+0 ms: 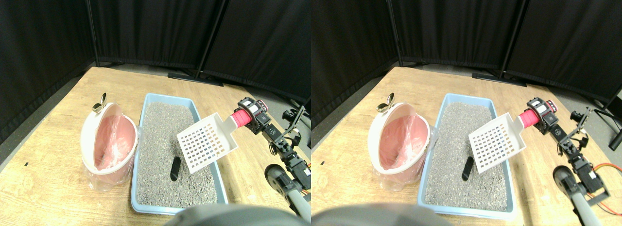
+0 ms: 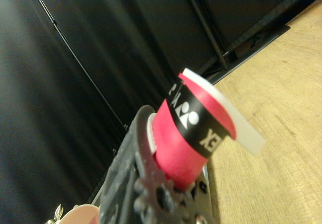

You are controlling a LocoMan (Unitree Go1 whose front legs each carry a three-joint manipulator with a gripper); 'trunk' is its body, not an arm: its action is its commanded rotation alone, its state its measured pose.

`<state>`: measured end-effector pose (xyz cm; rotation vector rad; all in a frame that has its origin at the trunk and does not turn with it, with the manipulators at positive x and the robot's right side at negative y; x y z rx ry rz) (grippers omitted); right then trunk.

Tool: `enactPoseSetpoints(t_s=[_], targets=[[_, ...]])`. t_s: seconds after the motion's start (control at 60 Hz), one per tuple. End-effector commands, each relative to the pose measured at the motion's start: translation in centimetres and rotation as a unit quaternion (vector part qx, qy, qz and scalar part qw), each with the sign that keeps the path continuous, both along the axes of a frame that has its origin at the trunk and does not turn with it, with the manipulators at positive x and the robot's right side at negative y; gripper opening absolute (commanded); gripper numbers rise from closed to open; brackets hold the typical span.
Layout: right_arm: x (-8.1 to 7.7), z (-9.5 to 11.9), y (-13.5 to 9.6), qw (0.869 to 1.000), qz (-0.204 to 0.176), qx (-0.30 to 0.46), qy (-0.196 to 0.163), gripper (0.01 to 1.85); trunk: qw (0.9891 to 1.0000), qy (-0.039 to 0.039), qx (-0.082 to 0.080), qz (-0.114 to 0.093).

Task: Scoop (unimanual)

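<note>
Claw: the right claw (image 1: pixel 244 114) is closed around the red-wrapped handle (image 1: pixel 239 118) of the white slotted plastic scoop (image 1: pixel 206 143).
Scoop: held tilted above the light-blue litter tray (image 1: pixel 219 182).
Dark lump (image 1: pixel 175 168): lies on the tray's grey litter.
Pink lined bin (image 1: pixel 109 144): stands on the wooden bench (image 1: pixel 43 187) beside the tray.

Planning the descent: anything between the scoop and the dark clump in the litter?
Nothing visible. The white scoop hangs above the litter tray, and the dark clump lies exposed on the litter just below and beside it, open grit between.
</note>
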<state>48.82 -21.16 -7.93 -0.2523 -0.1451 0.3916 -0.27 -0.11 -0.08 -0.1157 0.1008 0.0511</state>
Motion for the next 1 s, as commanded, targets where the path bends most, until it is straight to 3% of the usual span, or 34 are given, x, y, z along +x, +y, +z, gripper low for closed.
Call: enactPoseSetpoints(t_s=[0.017, 0.267, 0.6, 1.0], targets=[[-0.1, 1.1, 0.0, 0.999, 0.000, 0.000, -0.033, 0.05, 0.9999, 0.0067, -0.006, 0.015], [0.4, 1.9, 0.8, 0.997, -0.014, -0.066, -0.049, 0.05, 0.9996, 0.0003, -0.013, 0.026], [0.6, 1.5, 1.9, 0.983, -0.002, -0.167, -0.073, 0.05, 0.9994, 0.0036, -0.017, 0.031], [0.2, 0.5, 2.8, 0.973, 0.018, -0.216, -0.079, 0.05, 0.9995, 0.0103, -0.016, 0.025]])
